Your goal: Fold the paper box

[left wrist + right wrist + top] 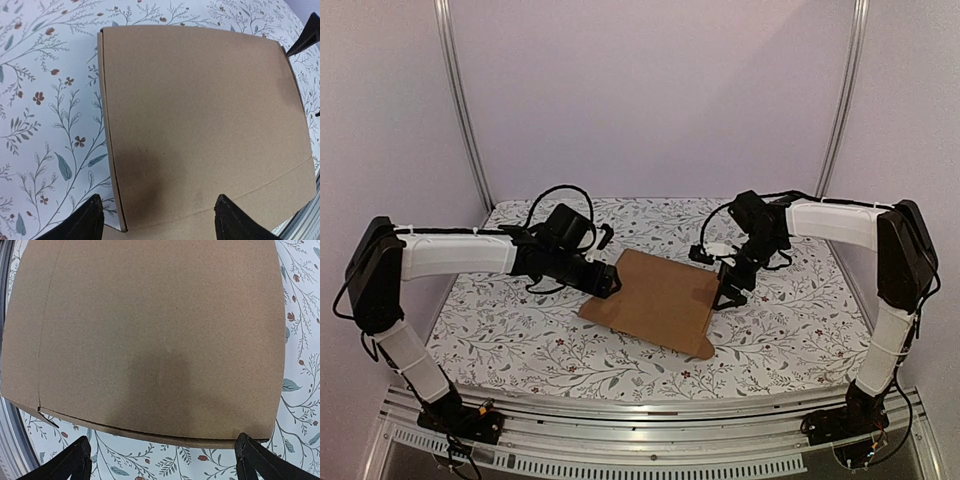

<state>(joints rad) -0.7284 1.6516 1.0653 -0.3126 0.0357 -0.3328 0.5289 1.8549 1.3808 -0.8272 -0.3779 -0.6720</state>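
The paper box (655,298) is plain brown cardboard and lies with its lid down but its front flap not tucked in, low on the floral cloth in the middle of the table. My left gripper (612,281) hovers at its left edge. In the left wrist view the left gripper (160,220) is open, its fingers (91,219) straddling the box (200,110) edge with nothing between them. My right gripper (730,292) hangs at the box's right edge. The right wrist view shows the right gripper (165,460) open above the cloth, just off the layered edge of the box (155,335).
A floral tablecloth (520,330) covers the table. Metal frame posts (463,110) stand at the back corners, and a slotted rail (650,450) runs along the near edge. Black cables (560,195) loop behind both wrists.
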